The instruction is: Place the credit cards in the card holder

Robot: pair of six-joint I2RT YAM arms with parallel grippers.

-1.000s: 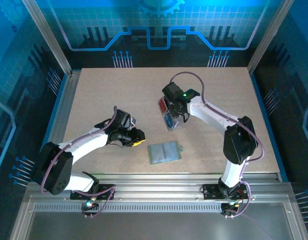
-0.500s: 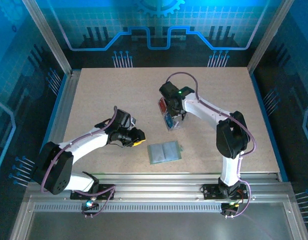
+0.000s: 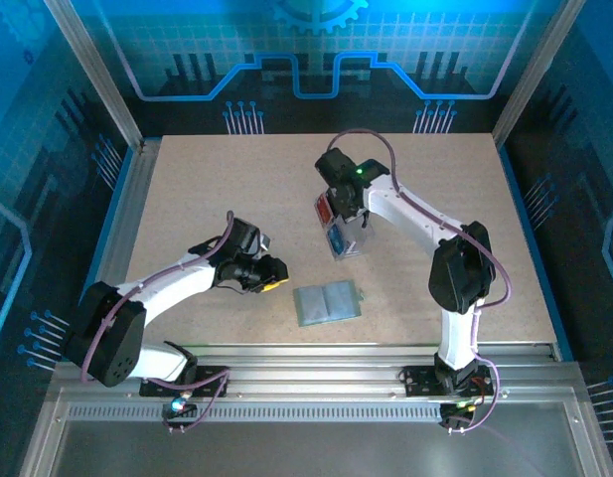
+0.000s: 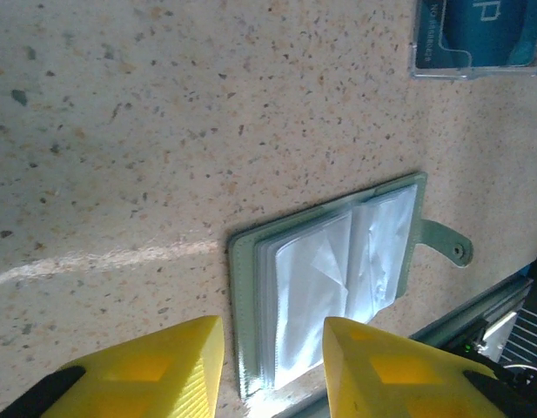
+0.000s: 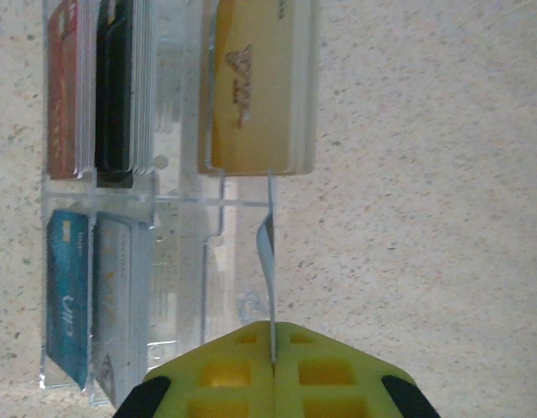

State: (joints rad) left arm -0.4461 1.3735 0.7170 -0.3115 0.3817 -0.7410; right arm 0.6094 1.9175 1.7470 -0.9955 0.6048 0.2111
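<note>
Gripping one pale card (image 5: pixel 270 252) edge-on in my clenched right pincer (image 5: pixel 272 344) above the clear tray (image 5: pixel 177 205) (other credit cards (image 5: pixel 251 96) stacked inside), I need the card holder (image 3: pixel 328 301), lying open on the table (image 3: pixel 236 189) toward my bases, closer to my released left pincer (image 4: pixel 270 335).

Clear plastic compartmented tray (image 5: pixel 177 261), mid-tabletop. Speckled beige tabletop (image 3: pixel 227 189). Aluminium frame rail (image 3: pixel 316 383) along near edge. Blue circuit-patterned backdrop (image 3: pixel 187 50) behind.

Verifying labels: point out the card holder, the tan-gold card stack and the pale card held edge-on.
card holder (image 4: pixel 329 279), left wrist view, on its clear inner sleeves.
tan-gold card stack (image 5: pixel 255 83), right wrist view, on the top card's face.
pale card (image 5: pixel 268 252), right wrist view, on its thin edge.
</note>
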